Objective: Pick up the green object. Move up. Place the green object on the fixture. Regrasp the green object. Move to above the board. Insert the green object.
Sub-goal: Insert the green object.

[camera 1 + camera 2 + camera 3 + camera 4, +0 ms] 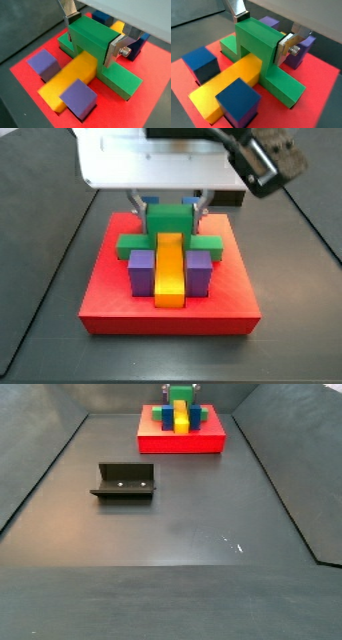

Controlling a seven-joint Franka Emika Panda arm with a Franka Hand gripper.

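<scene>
A long yellow plastic bar [170, 273] lies running from 12 to 6 o'clock in a side view. Square purple upright blocks stand just beside it, one at 9 o'clock [142, 271], one at 3 o'clock [201, 271]. Two dark blue blocks [201, 62] [240, 100] flank its other end (clearest from the wrist). A dark grey matte floor [174, 534] spreads around.

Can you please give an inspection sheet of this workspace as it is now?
Surface: dark floor, bare apart from the rig and a black bracket.
Job's things: green object held just above the board, against the yellow bar; fixture empty, apart from the board.
Clutter: blue and purple blocks on the board.
Tool: tool over the board, fingers on both sides of the green object's raised centre.
Cables: a black one on the arm.
Surroundings: dark walls.
</scene>
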